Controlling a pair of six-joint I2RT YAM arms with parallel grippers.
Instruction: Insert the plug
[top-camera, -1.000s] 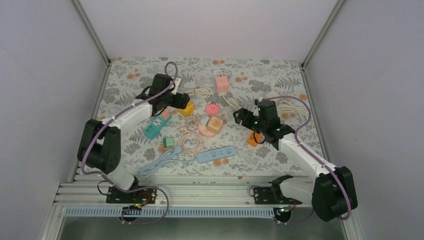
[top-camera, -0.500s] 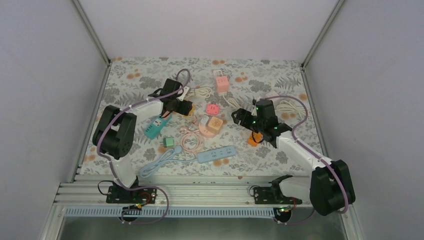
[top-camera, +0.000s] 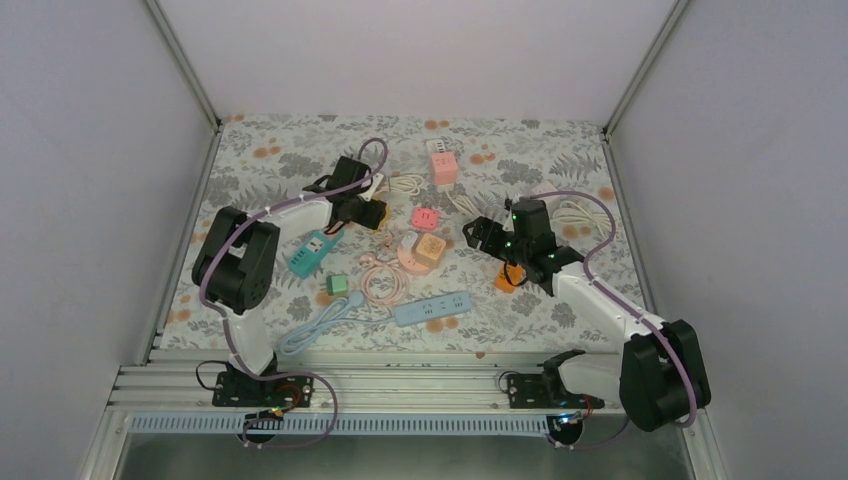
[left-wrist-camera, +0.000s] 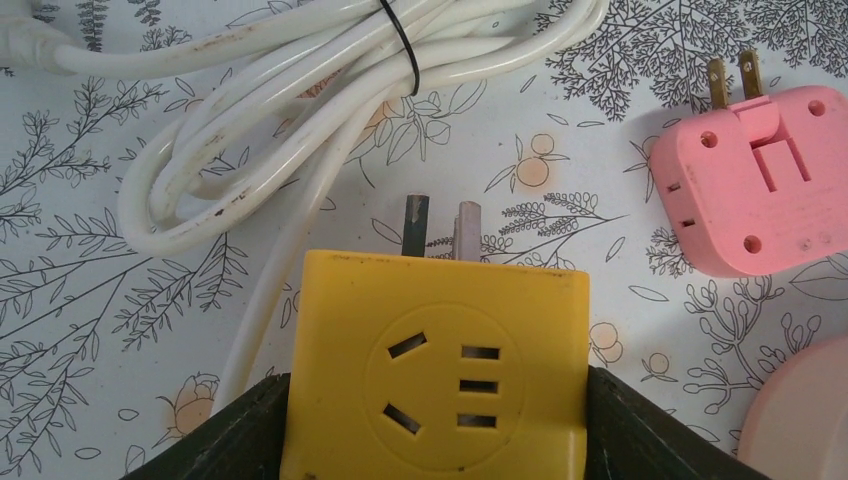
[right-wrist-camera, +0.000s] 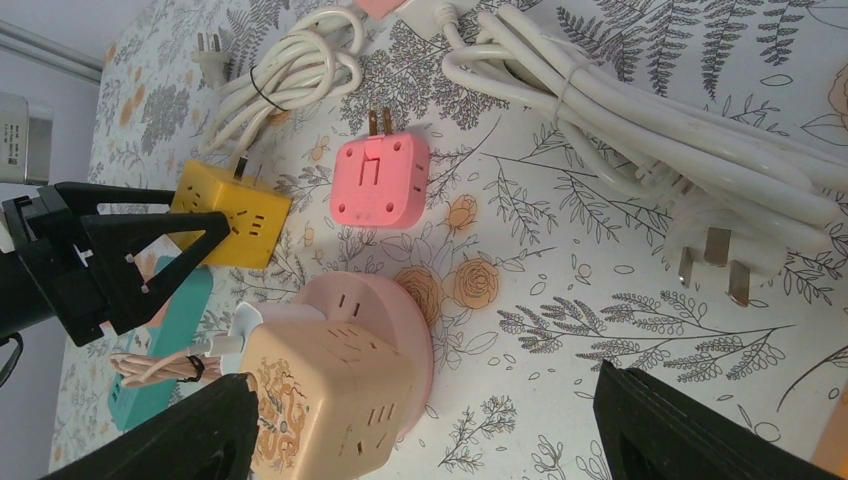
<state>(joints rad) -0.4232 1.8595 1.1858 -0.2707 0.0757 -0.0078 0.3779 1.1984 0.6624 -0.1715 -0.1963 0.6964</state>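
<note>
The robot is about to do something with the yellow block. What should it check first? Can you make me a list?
1. Yellow plastic cube adapter sits between the left gripper's fingers: ok.
2. Fingers squeezing it tight: ok.
3. Its metal prongs are clear of the white coiled cable: ok.
4. Prongs pushed into a socket: not ok, they are bare.
5. Right gripper open and empty: ok.

Floral tablecloth, grey walls
</note>
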